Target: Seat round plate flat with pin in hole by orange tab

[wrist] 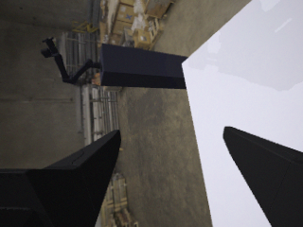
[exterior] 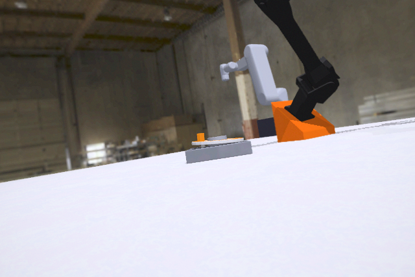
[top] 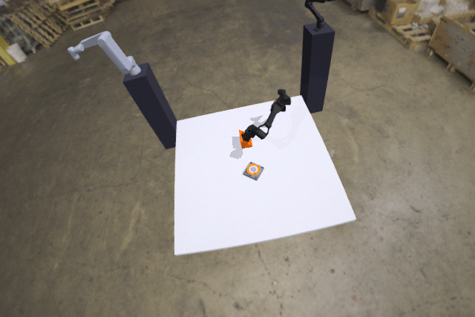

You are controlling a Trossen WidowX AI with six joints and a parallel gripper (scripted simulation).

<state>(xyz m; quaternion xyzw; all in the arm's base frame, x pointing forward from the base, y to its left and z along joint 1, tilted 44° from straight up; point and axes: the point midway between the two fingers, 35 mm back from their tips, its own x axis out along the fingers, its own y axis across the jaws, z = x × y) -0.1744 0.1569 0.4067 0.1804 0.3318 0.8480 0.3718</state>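
White table [top: 245,221] under everything is your biggest reference, and the grey base [exterior: 218,152] near its middle is the landmark to steer by. Your arm [top: 273,113] reaches out well behind that base, its claw [top: 245,139] raised near the table's back edge, away from the orange wedge-shaped mount at the arm's foot, well apart from the base and touching nothing. You can see in the wrist view that the fingers are spread wide with only floor and table edge between them. On the base, the round plate [exterior: 218,141] sits tilted, one side riding higher, with its orange tab [exterior: 200,136] standing up at the base's left end. The pin is too small to make out. Judge the task as not yet started: you have the whole approach, turn, and release left.
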